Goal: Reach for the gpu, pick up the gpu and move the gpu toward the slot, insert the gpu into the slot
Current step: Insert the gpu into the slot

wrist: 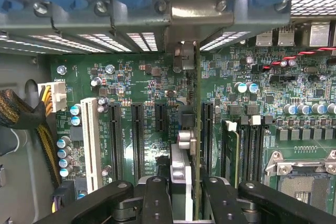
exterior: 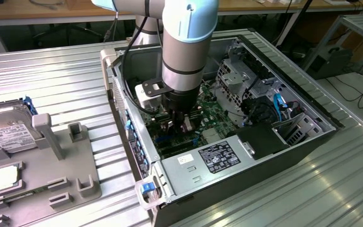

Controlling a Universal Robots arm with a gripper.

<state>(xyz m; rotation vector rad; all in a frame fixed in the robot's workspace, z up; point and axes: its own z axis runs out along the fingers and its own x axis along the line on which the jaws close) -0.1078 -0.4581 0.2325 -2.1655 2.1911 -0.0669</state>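
My arm reaches down into an open computer case point(exterior: 295, 90) that lies on its side on a ribbed metal tabletop point(exterior: 49, 80). My end effector point(exterior: 180, 124) hangs low inside the case, just above the green motherboard point(wrist: 157, 77).

It is closed partway on the gpu point(wrist: 195, 129), a thin card held on edge between my fingers point(wrist: 157, 198). The narrow grip suits the card's thinness and keeps it upright, so its lower edge faces the motherboard.

From the wrist, the card appears as a slim vertical line running from my fingers toward the back wall of the case. It stands among the long black slots point(wrist: 137, 140), with one black slot point(wrist: 207, 135) just beside it. Its metal bracket end point(wrist: 184, 56) sits close to the rear openings of the case, where such a bracket belongs. I cannot tell whether the card's edge is already seated in a slot or only resting above it.

Outside the case, beside it on the tabletop, a grey holder point(exterior: 49, 189) carries a hard drive point(exterior: 5, 130) and a small square chip point(exterior: 6, 178).
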